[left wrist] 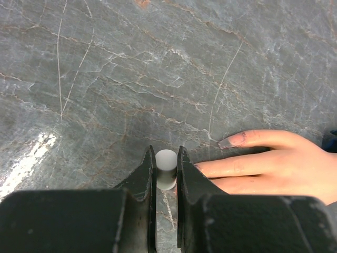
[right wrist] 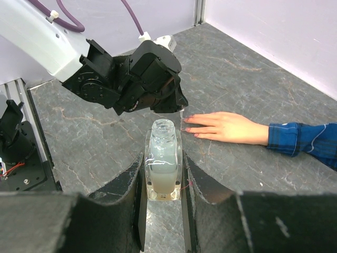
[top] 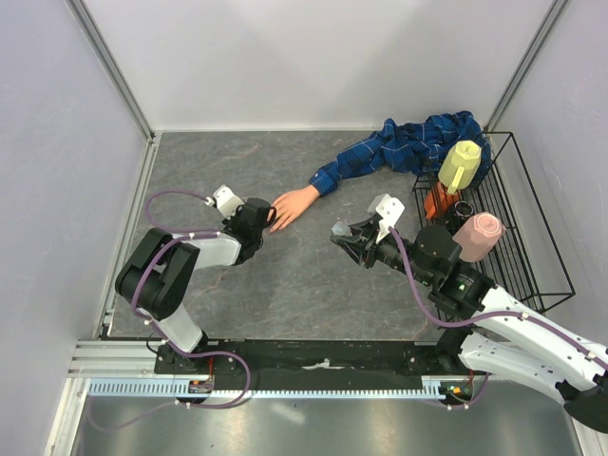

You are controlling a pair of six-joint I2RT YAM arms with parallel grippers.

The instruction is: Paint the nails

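The peach mannequin hand (top: 294, 204) lies palm down on the grey table, coming out of a blue plaid sleeve (top: 399, 147). Its nails (left wrist: 231, 141) show pinkish at the fingertips (right wrist: 189, 121). My left gripper (left wrist: 166, 163) is shut on a small white cap (left wrist: 166, 168), held just left of the fingertips and close to the table; whatever hangs below the cap is hidden. My right gripper (right wrist: 164, 158) is shut on a clear glass bottle (right wrist: 164, 161) with an open neck and pale liquid inside. It hangs a short way to the right of the hand (right wrist: 226, 127).
A black wire rack (top: 532, 237) stands at the right edge, holding a yellow mug (top: 460, 163), a pink object (top: 478, 236) and an orange item (top: 439, 199). White walls close in the table on three sides. The left arm (right wrist: 137, 79) sits close in front of the fingertips.
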